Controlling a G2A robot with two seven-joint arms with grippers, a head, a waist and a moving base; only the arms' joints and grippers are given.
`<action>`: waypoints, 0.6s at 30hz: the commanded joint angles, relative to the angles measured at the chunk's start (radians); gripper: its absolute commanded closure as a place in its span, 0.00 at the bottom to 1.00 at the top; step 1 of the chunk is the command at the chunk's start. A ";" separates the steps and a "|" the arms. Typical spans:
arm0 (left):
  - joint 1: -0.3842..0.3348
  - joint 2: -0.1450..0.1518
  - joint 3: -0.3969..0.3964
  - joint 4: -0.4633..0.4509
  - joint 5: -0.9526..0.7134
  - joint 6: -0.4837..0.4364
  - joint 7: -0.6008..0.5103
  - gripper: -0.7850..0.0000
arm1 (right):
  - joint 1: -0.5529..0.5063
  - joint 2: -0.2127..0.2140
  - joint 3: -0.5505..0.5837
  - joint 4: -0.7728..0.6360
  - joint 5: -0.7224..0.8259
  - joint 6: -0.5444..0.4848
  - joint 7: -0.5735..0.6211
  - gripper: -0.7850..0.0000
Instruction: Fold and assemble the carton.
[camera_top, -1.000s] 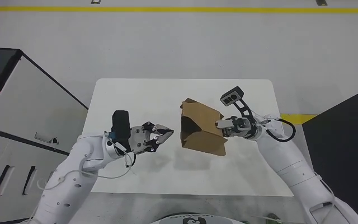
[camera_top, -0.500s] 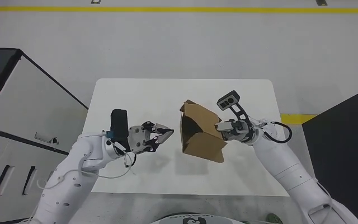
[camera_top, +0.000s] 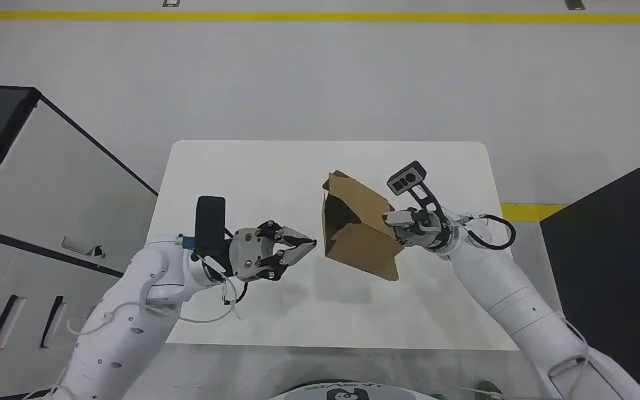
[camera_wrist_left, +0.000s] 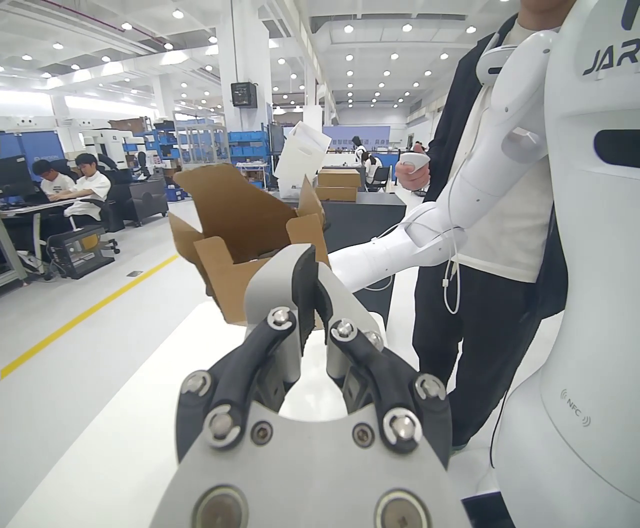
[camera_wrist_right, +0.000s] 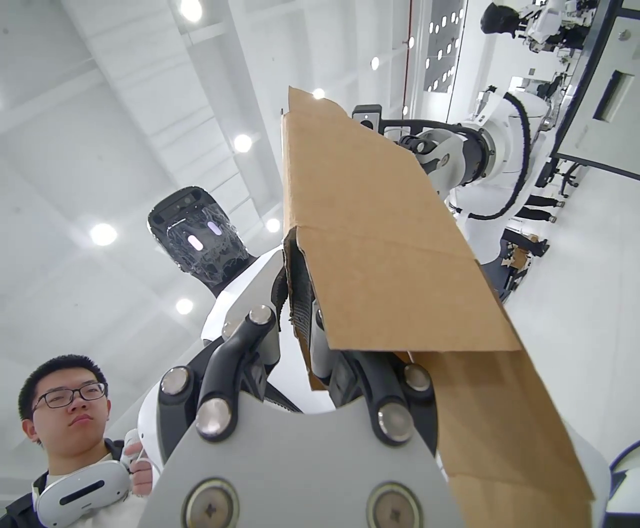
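Note:
A brown cardboard carton (camera_top: 358, 232) is held tilted above the middle of the white table (camera_top: 220, 170), its open end facing my left arm. My right gripper (camera_top: 398, 222) is shut on the carton's wall at its right side; in the right wrist view the fingers (camera_wrist_right: 295, 295) pinch a cardboard panel (camera_wrist_right: 370, 240). My left gripper (camera_top: 310, 242) is shut with nothing in it, a short gap left of the carton's open mouth. In the left wrist view its fingertips (camera_wrist_left: 312, 280) point at the carton (camera_wrist_left: 240, 235), whose flaps stand open.
A light grey cabinet (camera_top: 40, 170) stands left of the table and a dark surface (camera_top: 600, 250) at the right. A yellow floor line (camera_top: 320, 17) runs behind. A person (camera_wrist_left: 480, 200) with a hand controller stands beside the robot.
My left gripper has moved right, closer to the carton's open mouth. My right gripper has turned the carton slightly and shifted it a little left.

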 joint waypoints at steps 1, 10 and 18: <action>-0.009 0.002 0.008 0.006 -0.001 0.000 0.002 1.00 | 0.004 0.000 -0.006 -0.003 -0.003 0.000 0.000 1.00; -0.045 0.006 0.040 0.036 -0.005 0.000 -0.004 1.00 | 0.011 0.004 -0.021 -0.005 -0.013 0.000 0.000 1.00; -0.058 0.007 0.056 0.043 -0.010 0.000 -0.011 1.00 | 0.013 0.007 -0.030 -0.015 -0.017 0.000 0.000 1.00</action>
